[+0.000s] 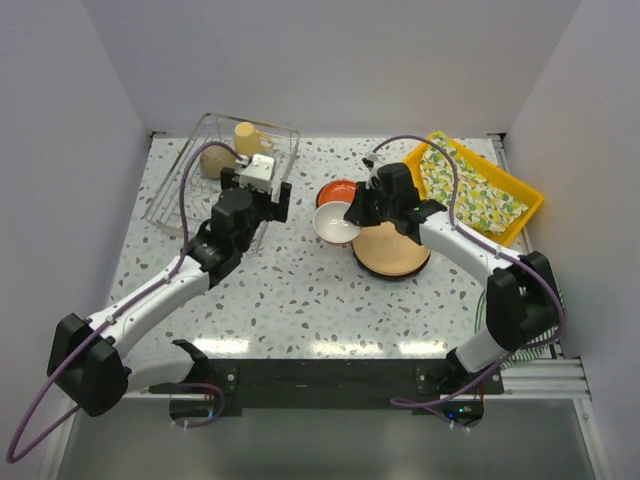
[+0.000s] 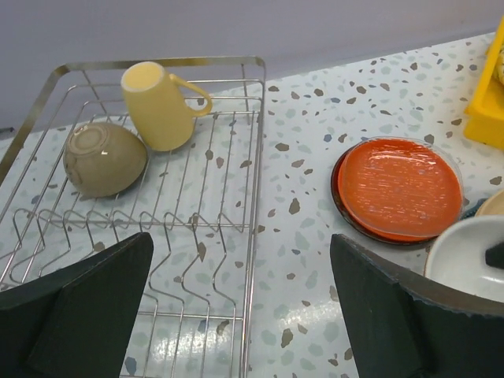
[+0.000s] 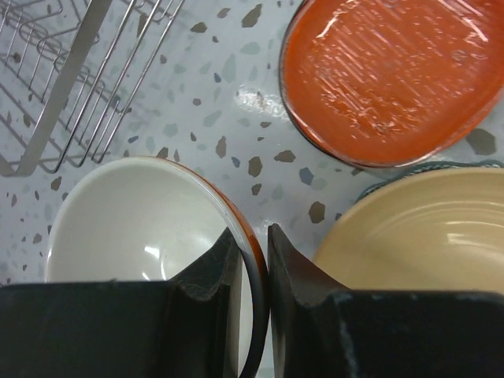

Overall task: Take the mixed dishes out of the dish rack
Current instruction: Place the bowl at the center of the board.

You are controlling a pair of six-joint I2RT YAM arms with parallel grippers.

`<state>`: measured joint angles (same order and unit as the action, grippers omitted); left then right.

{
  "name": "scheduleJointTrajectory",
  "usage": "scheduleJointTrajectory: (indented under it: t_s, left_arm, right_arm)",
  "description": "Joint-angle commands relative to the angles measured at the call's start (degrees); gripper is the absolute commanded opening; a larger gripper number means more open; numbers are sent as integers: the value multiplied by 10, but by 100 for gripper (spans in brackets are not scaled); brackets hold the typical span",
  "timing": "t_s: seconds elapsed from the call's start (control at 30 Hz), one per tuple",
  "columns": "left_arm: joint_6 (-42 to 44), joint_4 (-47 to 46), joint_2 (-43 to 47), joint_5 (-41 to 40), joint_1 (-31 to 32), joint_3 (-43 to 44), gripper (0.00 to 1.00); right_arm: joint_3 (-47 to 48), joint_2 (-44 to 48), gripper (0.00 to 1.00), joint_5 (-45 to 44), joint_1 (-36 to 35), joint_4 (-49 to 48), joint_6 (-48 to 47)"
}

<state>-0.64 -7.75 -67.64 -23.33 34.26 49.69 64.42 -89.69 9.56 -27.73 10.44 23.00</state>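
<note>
The wire dish rack (image 1: 170,205) stands at the back left. In it are a cream mug (image 2: 157,106) lying tilted and a tan bowl (image 2: 104,157) turned bottom up. My left gripper (image 2: 240,307) hovers open over the rack's right rim (image 2: 256,157), holding nothing. My right gripper (image 3: 253,260) is shut on the rim of a white bowl (image 3: 134,220) with an orange-brown outside, held well above the table between the rack and the plates. An orange plate (image 3: 386,75) lies on the table behind it. A cream-faced plate (image 3: 425,236) lies to its right.
A yellow tray (image 1: 522,200) with a lemon-print cloth sits at the back right. The cream-faced plate tops a small stack (image 1: 392,250) with a dark rim. White walls close in the table on three sides.
</note>
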Motion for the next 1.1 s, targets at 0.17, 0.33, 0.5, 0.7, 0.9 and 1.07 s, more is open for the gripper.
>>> scheduleJointTrajectory:
  t_s: [0.17,0.33,0.5,0.7,0.9,1.07]
  left_arm:
    - [-124,125,6,3,-42,46,100]
    - [-145,166,-4,7,-53,64,100]
    - [-143,189,-7,4,-55,76,100]
    - [-142,197,-11,7,-57,83,100]
    - [-142,196,-21,14,-57,91,100]
    - [-141,196,-21,14,-57,94,100]
  right_arm:
    - [-58,-37,0,12,-52,-214,-35]
    - [-86,-66,0,18,-55,-252,-37]
    - [-107,-98,5,21,-61,-285,-42]
    - [-120,-116,13,12,-67,-297,-52]
    - [-119,-112,39,5,-73,-278,-68]
    - [-121,-92,49,-14,-74,-257,-77]
